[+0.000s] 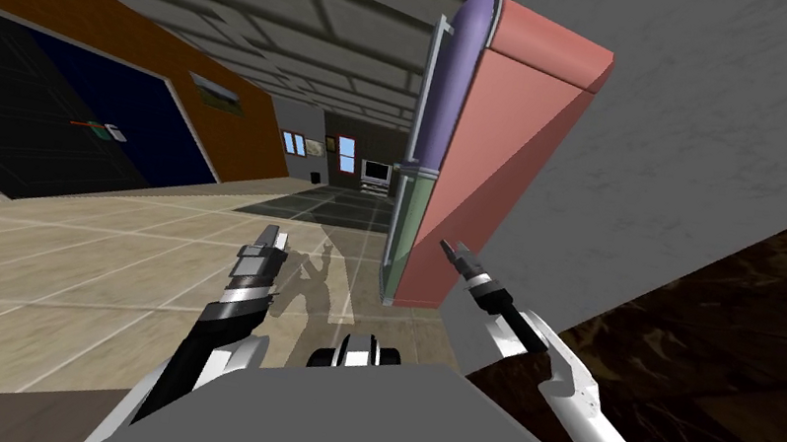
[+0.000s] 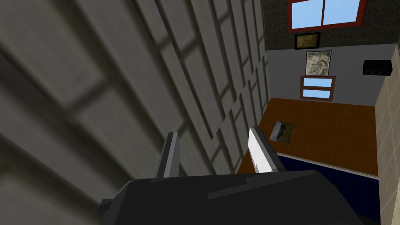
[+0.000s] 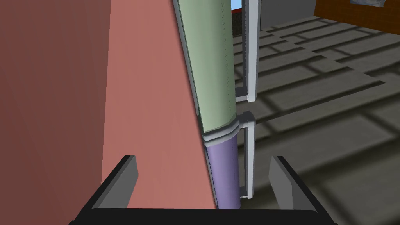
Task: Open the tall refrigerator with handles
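Right gripper (image 3: 203, 164) sits by the pink fridge (image 1: 513, 153), fingers spread wide, grey handles (image 3: 250, 50) just ahead. Left gripper (image 1: 272, 238) has its fingers apart too.

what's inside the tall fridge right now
Nothing inside shows: the purple upper door and green lower door sit shut against the pink refrigerator, covering it. Both carry grey handles.

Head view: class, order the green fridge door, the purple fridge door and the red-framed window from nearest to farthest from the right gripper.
1. The green door, beside the right gripper.
2. The purple door, above the green one.
3. The red-framed window, far off across the room.
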